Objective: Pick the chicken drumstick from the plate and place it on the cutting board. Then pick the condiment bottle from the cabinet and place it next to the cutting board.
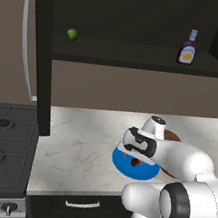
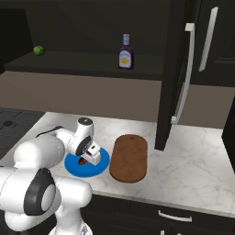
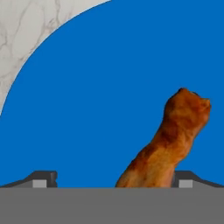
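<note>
The flat round bright-blue plate [image 2: 102, 166] lies near the front edge of the marbled desk [image 2: 193, 158], carrying the small reddish-brown chicken drumstick [image 3: 168, 140]. The oblong dark-brown wooden cutting board [image 2: 129, 157] lies just beside it, toward the right edge. Above, on the dark cabinet [image 1: 43, 59] shelf, the dark labelled condiment bottle [image 2: 125, 52] stands well right of the small green round fruit [image 2: 38, 50].

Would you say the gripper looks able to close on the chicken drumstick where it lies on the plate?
Probably yes: the gripper is open just above the plate, the chicken drumstick lies between its fingertips, nearer one side, and nothing is in the way.
</note>
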